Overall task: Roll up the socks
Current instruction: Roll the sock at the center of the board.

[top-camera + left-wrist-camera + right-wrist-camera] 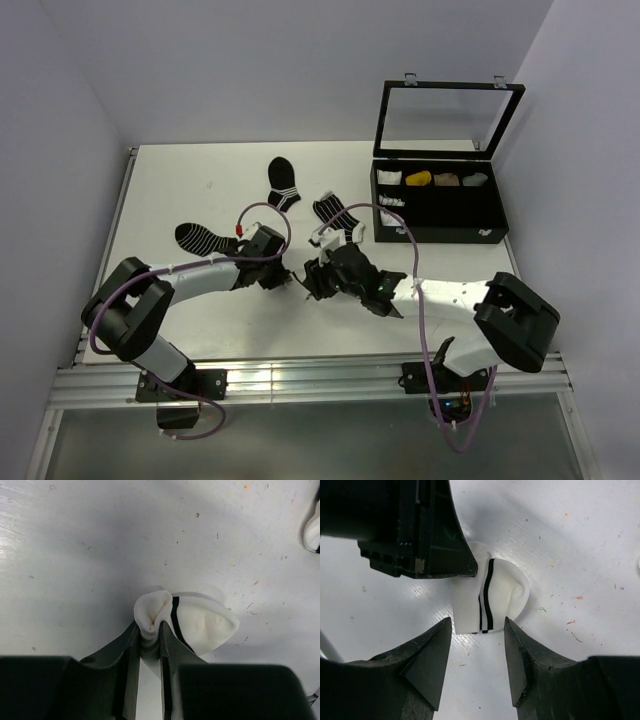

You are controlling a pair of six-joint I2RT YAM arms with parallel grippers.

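Left wrist shows the left tool [149, 631] clamping the white sock [202, 625]; the right tool [477, 625] gapes wide at its cuff; overhead, it is hidden.

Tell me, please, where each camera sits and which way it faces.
Top: above and behind, looking down on the table; both arms show.
Left wrist: on the left wrist, looking down at the white sock; left tool pinches it.
Right wrist: looking down at the white sock; right tool open.
Shared: both wrist views show the white sock.
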